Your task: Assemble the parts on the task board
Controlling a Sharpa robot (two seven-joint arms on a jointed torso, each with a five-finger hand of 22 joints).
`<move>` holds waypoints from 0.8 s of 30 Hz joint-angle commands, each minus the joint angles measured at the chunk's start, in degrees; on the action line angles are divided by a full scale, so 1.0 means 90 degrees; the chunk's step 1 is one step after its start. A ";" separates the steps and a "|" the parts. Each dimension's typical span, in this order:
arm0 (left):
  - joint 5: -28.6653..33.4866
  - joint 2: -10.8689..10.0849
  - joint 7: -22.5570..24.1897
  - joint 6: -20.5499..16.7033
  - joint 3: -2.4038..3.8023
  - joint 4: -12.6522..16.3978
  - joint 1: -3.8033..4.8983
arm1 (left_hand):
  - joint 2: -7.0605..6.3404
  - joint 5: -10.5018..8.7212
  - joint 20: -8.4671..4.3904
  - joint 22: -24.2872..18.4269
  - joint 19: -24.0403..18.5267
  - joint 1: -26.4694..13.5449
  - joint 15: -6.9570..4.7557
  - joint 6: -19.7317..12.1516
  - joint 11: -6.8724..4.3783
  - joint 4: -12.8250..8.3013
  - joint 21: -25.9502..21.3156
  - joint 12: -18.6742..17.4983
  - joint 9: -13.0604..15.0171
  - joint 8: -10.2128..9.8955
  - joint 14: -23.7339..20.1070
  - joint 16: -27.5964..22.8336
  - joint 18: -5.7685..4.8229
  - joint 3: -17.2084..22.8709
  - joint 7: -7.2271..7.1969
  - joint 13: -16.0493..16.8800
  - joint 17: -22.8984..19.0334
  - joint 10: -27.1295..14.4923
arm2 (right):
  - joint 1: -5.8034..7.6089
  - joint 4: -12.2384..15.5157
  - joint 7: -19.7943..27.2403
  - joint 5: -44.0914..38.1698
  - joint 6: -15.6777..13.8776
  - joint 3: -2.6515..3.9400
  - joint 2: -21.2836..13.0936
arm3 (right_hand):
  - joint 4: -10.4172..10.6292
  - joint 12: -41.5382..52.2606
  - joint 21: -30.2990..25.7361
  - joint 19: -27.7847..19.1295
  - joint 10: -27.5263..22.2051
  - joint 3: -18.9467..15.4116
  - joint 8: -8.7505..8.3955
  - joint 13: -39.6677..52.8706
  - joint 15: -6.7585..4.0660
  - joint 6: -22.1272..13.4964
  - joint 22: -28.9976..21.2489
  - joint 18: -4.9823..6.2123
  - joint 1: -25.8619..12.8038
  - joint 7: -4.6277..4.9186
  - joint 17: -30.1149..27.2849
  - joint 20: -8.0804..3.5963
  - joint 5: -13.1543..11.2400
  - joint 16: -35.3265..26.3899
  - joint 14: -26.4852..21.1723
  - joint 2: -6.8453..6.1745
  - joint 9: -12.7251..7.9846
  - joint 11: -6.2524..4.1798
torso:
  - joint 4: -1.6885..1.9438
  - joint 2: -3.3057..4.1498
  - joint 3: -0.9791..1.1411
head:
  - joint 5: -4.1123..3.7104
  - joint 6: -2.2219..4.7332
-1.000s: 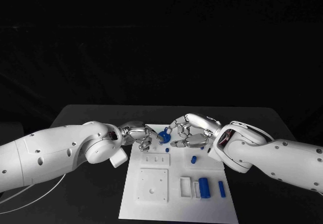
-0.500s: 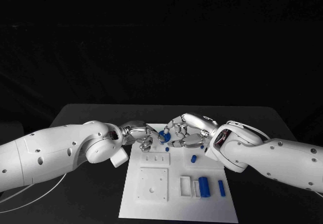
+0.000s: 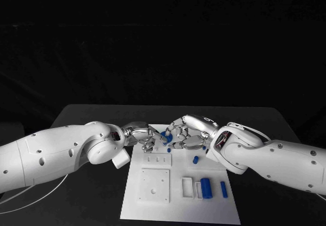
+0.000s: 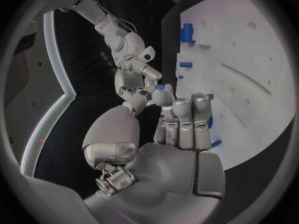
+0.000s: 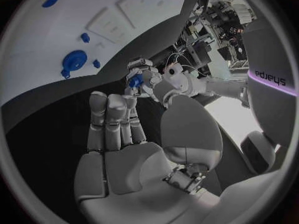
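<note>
Left silver hand and right silver hand meet fingertip to fingertip above far end of white task board, left holding small blue part, right with fingers open next to it. Board lies mid-desk. On it: small blue pegs behind hands, larger blue blocks near its right near corner.

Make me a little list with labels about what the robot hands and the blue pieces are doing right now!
left hand: over the far end of the task board, fingers on a small blue part
right hand: meets the left hand at that same blue part
who holds the part: left hand
loose blue pieces: lying on the board's near right
table: black
</note>
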 commanded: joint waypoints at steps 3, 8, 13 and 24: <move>0.0057 0.0017 0.0091 0.0097 0.0004 0.0019 -0.0001 | 0.0144 0.0044 -0.0693 -0.0011 -0.0045 0.0231 -0.0071 0.0128 -0.0051 -0.0007 -0.0030 -0.0011 0.0129 0.0023 -0.0035 -0.0018 -0.0051 -0.0029 -0.0092 -0.0010 0.0004 0.0016 | -0.0027 -0.0008 -0.0029 -0.0119 0.0044 0.0000 0.0026 | 0.0002 0.0030 -0.0039 0.0053 -0.0002 0.0020 0.0040 -0.0011 -0.0045 0.0086 0.0013 0.0273 -0.0079 -0.0020 0.0012 -0.0017 -0.0063 -0.0029 0.0004 0.0018 0.0017 -0.0069 | -0.0001 0.0001 0.0000 | 0.0007 -0.0011; 0.0069 0.0016 0.0100 0.0073 0.0004 0.0011 -0.0001 | 0.0144 0.0043 -0.0693 -0.0011 -0.0044 0.0233 -0.0072 0.0127 -0.0051 -0.0005 -0.0030 -0.0012 0.0130 0.0022 -0.0035 -0.0018 -0.0051 -0.0031 -0.0092 -0.0010 0.0004 0.0016 | -0.0028 -0.0012 -0.0028 -0.0125 0.0092 -0.0001 0.0022 | 0.0017 0.0031 -0.0042 0.0063 0.0010 0.0028 0.0075 -0.0018 -0.0069 0.0163 0.0021 0.0273 -0.0109 -0.0047 0.0017 -0.0024 -0.0085 -0.0029 0.0012 0.0045 0.0033 -0.0094 | -0.0002 0.0000 0.0000 | 0.0010 -0.0020; 0.0112 0.0020 0.0115 0.0064 0.0004 0.0009 -0.0001 | 0.0144 0.0043 -0.0693 -0.0011 -0.0044 0.0233 -0.0072 0.0127 -0.0051 -0.0004 -0.0031 -0.0013 0.0130 0.0022 -0.0035 -0.0019 -0.0052 -0.0033 -0.0092 -0.0011 0.0004 0.0016 | -0.0029 -0.0022 -0.0033 -0.0129 0.0146 -0.0002 0.0021 | 0.0019 0.0031 -0.0043 0.0065 0.0014 0.0028 0.0087 -0.0021 -0.0078 0.0190 0.0026 0.0273 -0.0121 -0.0057 0.0020 -0.0027 -0.0090 -0.0030 0.0014 0.0049 0.0039 -0.0103 | -0.0004 0.0000 0.0000 | 0.0008 -0.0019; 0.0207 0.0010 0.0162 -0.0129 0.0004 -0.0043 -0.0001 | 0.0145 0.0042 -0.0694 -0.0012 -0.0044 0.0238 -0.0073 0.0128 -0.0052 -0.0001 -0.0032 -0.0015 0.0132 0.0023 -0.0037 -0.0020 -0.0052 -0.0037 -0.0093 -0.0011 0.0004 0.0014 | -0.0035 0.0005 -0.0033 -0.0132 0.0263 -0.0016 -0.0013 | 0.0024 0.0032 -0.0045 0.0064 0.0019 0.0008 0.0104 -0.0025 -0.0092 0.0236 0.0037 0.0273 -0.0173 -0.0073 0.0026 -0.0031 -0.0085 -0.0031 0.0014 0.0055 0.0048 -0.0119 | -0.0006 -0.0001 0.0001 | 0.0012 -0.0026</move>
